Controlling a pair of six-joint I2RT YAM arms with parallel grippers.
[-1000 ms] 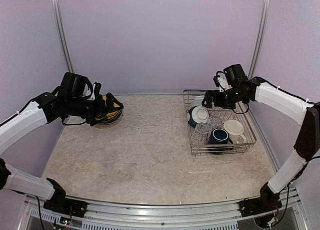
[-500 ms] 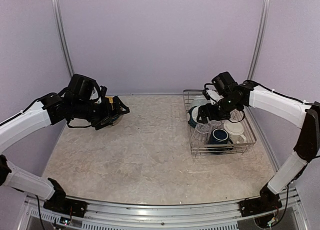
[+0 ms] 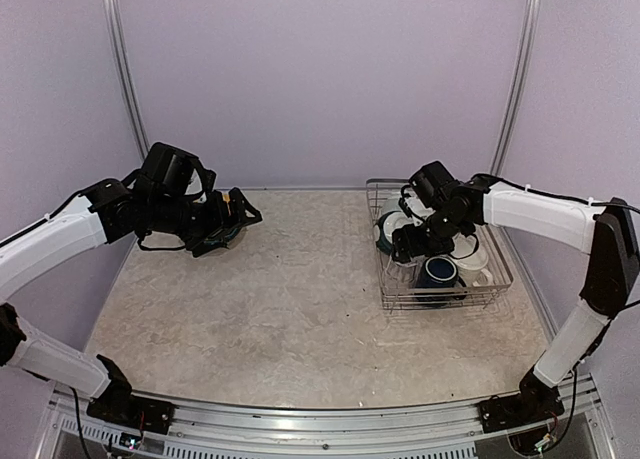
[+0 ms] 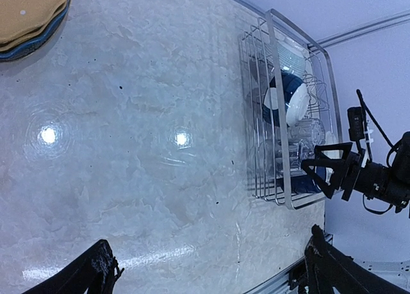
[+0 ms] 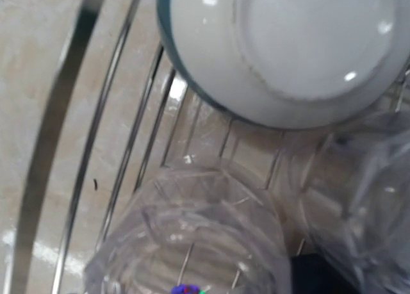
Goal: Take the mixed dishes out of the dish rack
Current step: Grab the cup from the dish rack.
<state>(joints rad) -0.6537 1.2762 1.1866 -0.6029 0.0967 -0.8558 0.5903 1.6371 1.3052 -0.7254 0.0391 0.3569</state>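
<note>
Here, in the dish rack (image 3: 388,284) at the right of the desk (image 3: 280,309), the navy mug (image 3: 437,271) is sitting nearest, with a clear glass (image 5: 192,236) and the bowl (image 5: 288,50) beyond it. The right pincer (image 3: 402,247) is hovering over them, jaws apart. Farther left, the left pincer (image 3: 244,215) is hanging wide open above stacked plates (image 4: 29,15).

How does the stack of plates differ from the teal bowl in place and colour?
The stack of plates lies flat on the table, outside the dish rack; the teal bowl sits tilted inside it. The stack's top plate is yellow, over blue; the bowl is dark teal with a white inside. Both are round dishes.
</note>
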